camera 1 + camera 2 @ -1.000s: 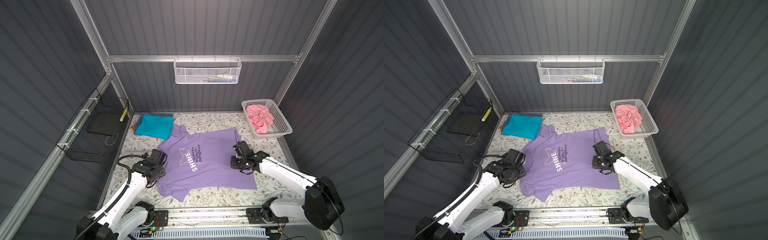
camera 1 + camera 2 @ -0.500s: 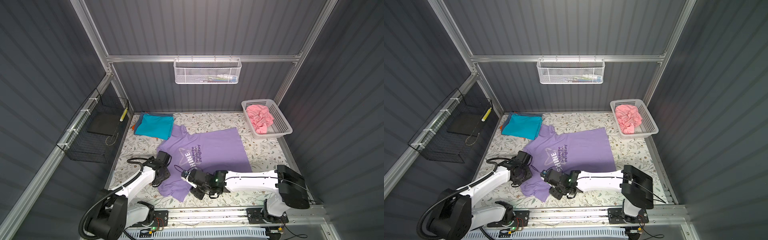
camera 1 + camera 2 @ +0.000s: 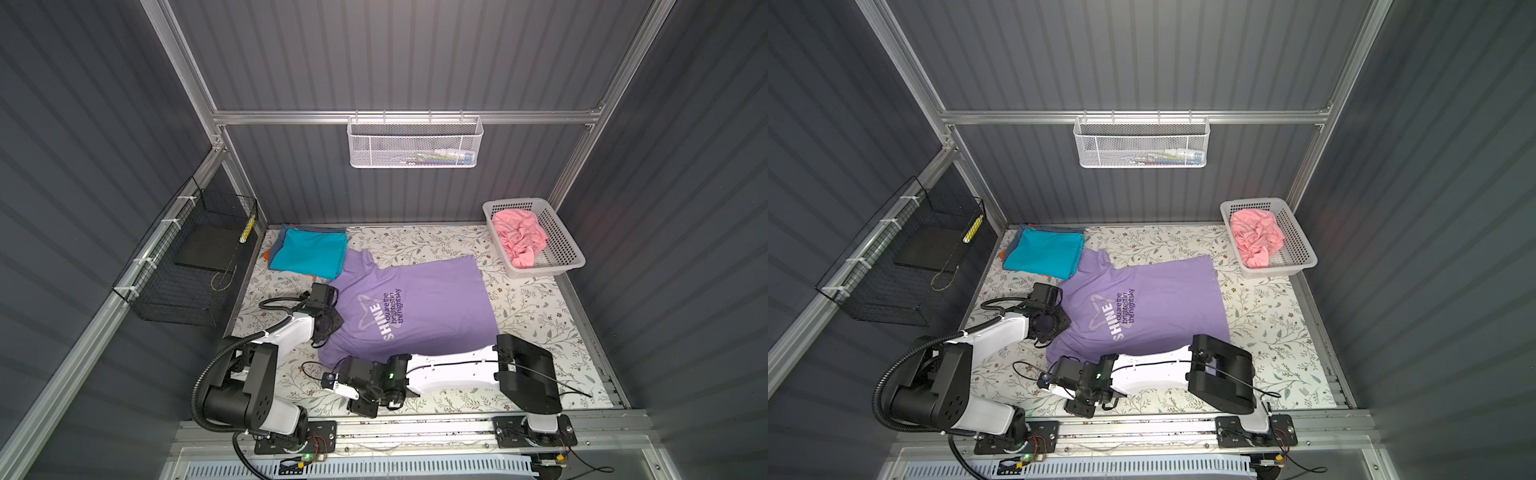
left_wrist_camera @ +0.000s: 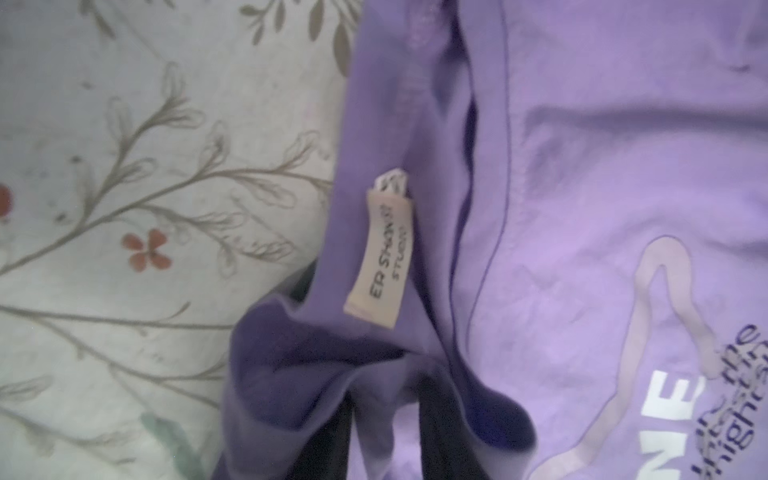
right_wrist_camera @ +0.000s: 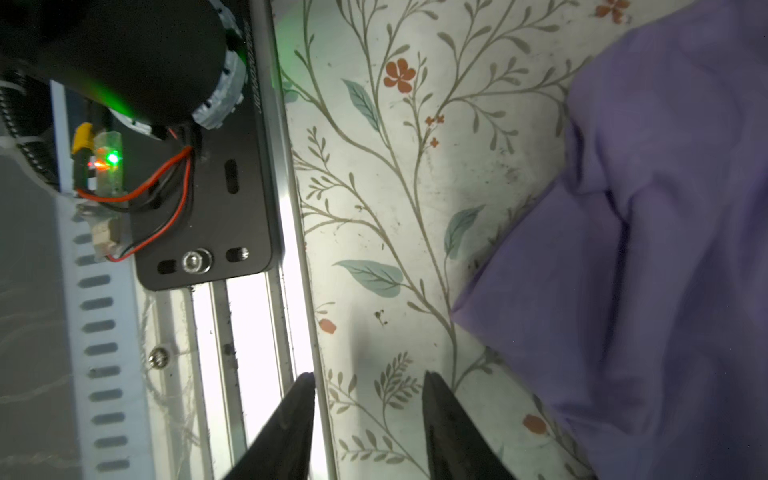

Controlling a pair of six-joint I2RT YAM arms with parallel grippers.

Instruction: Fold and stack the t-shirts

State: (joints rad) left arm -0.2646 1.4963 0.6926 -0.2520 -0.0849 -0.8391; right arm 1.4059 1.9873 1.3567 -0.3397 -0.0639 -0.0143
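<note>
Hovering by the front rail, the right gripper (image 5: 368,374) has its fingers partly open with nothing between them, only flowered table cover (image 5: 395,208) below. A corner of the lavender tee (image 3: 424,316) lies just beside it. That tee is spread flat, print up, across the middle of the table. At the neckline, the left gripper (image 3: 328,326) is down on the collar. Purple cloth bunches between its dark fingers (image 4: 440,440) by the neck label (image 4: 380,257), but a firm pinch? Can't tell. A folded teal tee (image 3: 309,253) tops the stack back left, and a pink tee (image 3: 519,237) sits crumpled in the white basket (image 3: 567,245) back right.
</note>
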